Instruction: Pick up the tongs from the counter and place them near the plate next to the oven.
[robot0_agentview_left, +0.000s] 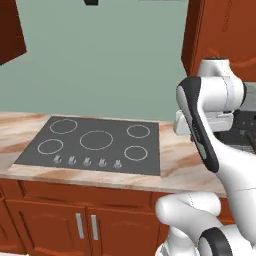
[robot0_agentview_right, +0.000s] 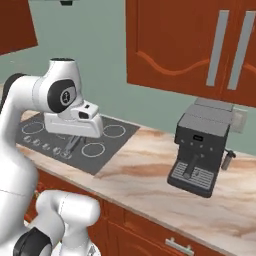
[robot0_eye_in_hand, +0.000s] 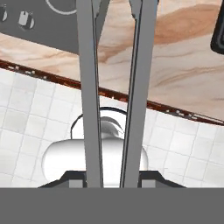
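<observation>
- The tongs are grey, two thin long arms (spreading toward the frame top).
- They stand between the jaws; the gripper clasps them above the counter.

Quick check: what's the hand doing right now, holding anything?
Hand: closed on the tongs, lifted above the counter.

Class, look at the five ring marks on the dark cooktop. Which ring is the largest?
The centre ring on the cooktop is largest. The four others, two on its left and two on its right, are clearly smaller.
</observation>
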